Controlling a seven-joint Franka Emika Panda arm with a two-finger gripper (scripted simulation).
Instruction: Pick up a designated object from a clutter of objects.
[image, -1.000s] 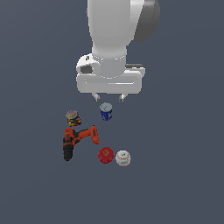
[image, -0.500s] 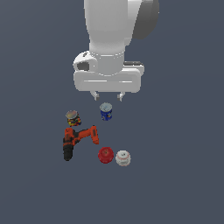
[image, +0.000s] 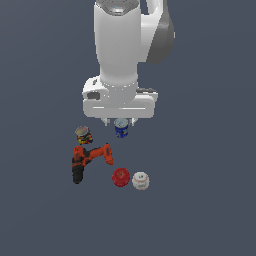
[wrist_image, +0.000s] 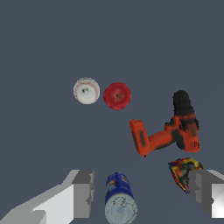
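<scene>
no text or labels can be read.

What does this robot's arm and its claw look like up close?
The arm is a thick, smooth white column with a rounded grey joint behind it. It ends in a wide, flat white block with a small dark opening on one side. The claw has two blocky grey fingers on white mounts. No cables or markings show.

The white Panda arm (image: 127, 45) hangs straight down, its wrist vertical and the broad hand block level. The claw (image: 119, 121) points downward with its two grey-tipped fingers (wrist_image: 83, 192) spread wide apart, holding nothing, poised above the table and touching nothing.
</scene>
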